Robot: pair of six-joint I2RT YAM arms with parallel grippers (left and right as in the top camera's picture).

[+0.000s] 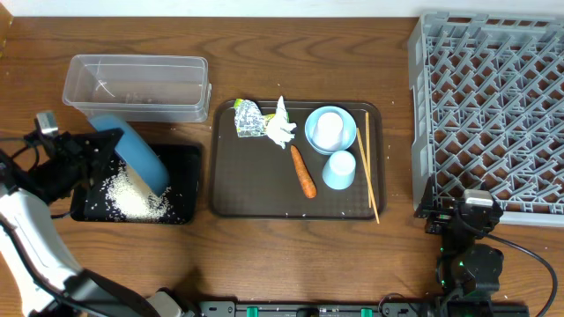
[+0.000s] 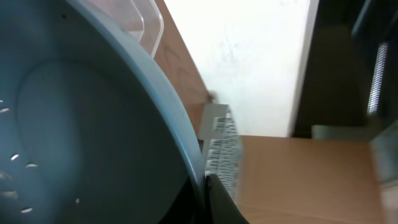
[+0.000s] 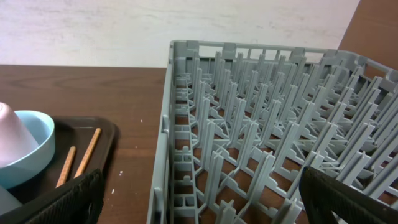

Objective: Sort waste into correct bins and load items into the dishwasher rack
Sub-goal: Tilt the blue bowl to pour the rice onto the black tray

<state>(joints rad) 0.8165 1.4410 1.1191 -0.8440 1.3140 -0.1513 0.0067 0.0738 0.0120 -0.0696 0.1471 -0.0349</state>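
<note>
One plate clamped tilted in left gripper (over black tray), right gripper gaping, empty

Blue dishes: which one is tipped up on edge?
The big plate, held tilted over the black tray by the left hand. The bowl and cup sit on the brown tray.

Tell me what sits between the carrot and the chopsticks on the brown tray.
The light blue cup sits between the carrot and the chopsticks, with the small blue bowl just past it, farther from the robot. The overhead view shows this.
</note>
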